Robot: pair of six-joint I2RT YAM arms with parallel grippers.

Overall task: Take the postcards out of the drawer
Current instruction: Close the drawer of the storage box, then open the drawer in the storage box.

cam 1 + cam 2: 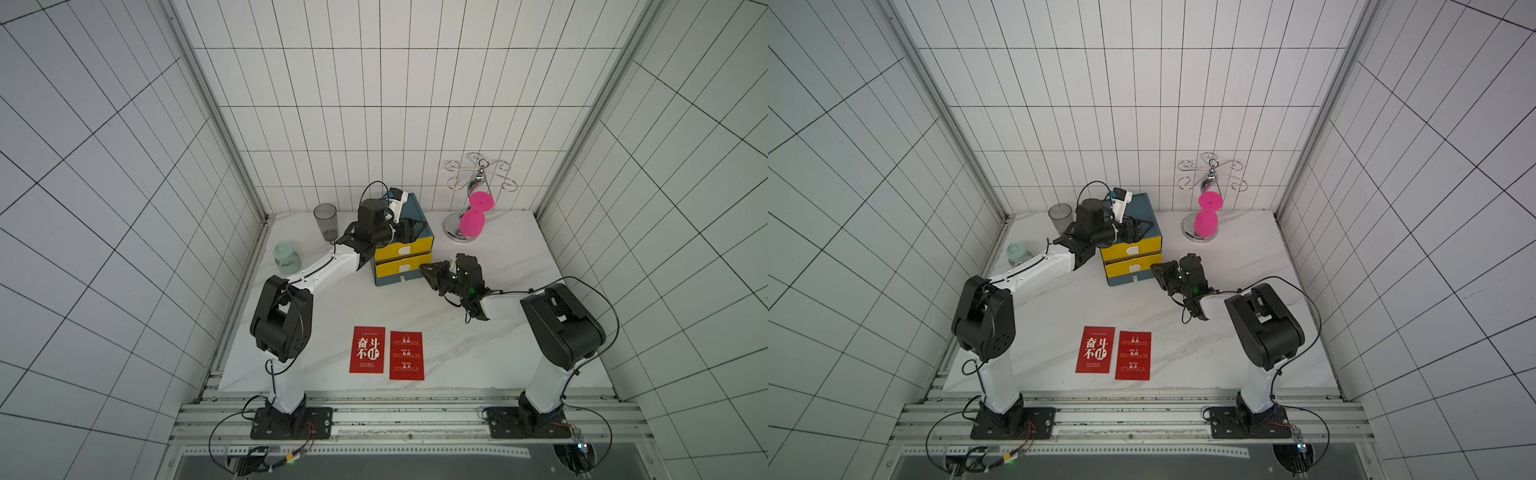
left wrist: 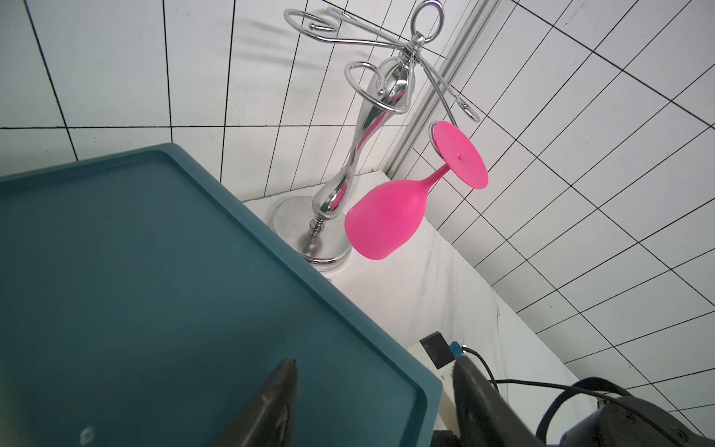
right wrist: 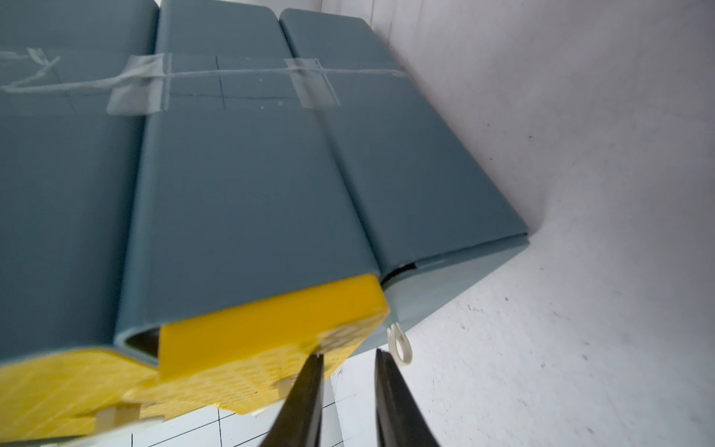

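Two red postcards [image 1: 367, 349] [image 1: 407, 355] with white lettering lie flat side by side near the table's front edge, also seen in a top view [image 1: 1095, 349] [image 1: 1133, 355]. At the back stands the teal cabinet [image 1: 415, 208] with yellow drawer fronts [image 1: 403, 248] [image 1: 400, 266]. My left gripper [image 1: 409, 228] [image 2: 375, 362] rests open over the cabinet's top, one finger above the top and one past its edge. My right gripper [image 1: 426, 268] [image 3: 348, 354] sits at the right end of the middle drawer [image 3: 271, 333], its jaws narrowly open with nothing between them. Beside them hangs a white loop pull [image 3: 400, 348].
A grey tumbler [image 1: 325, 220] and a mint-green jar [image 1: 286, 257] stand left of the cabinet. A chrome glass rack [image 1: 478, 174] holding a pink goblet [image 1: 473, 218] stands at the back right. The white device [image 1: 397, 203] above the cabinet is my left wrist camera. Tiled walls close three sides.
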